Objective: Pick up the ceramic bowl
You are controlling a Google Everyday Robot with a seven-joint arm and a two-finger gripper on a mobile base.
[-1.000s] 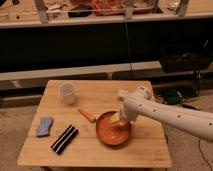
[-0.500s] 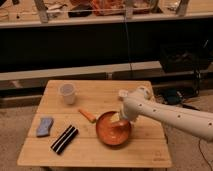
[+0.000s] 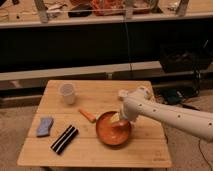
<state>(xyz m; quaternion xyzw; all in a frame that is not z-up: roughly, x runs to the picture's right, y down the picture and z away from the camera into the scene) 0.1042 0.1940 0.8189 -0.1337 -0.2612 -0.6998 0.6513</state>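
Observation:
The ceramic bowl (image 3: pixel 111 131) is a wide, shallow orange-red bowl at the front right of the wooden table (image 3: pixel 95 100). My white arm reaches in from the right. My gripper (image 3: pixel 120 122) points down at the bowl's right rim, with its tip inside or against the bowl. The bowl rests on the table.
A translucent white cup (image 3: pixel 67 93) stands at the back left. A small orange stick (image 3: pixel 87 115) lies just left of the bowl. A blue sponge (image 3: pixel 44 126) and a black striped bar (image 3: pixel 64 139) lie at the front left. A dark shelf unit stands behind the table.

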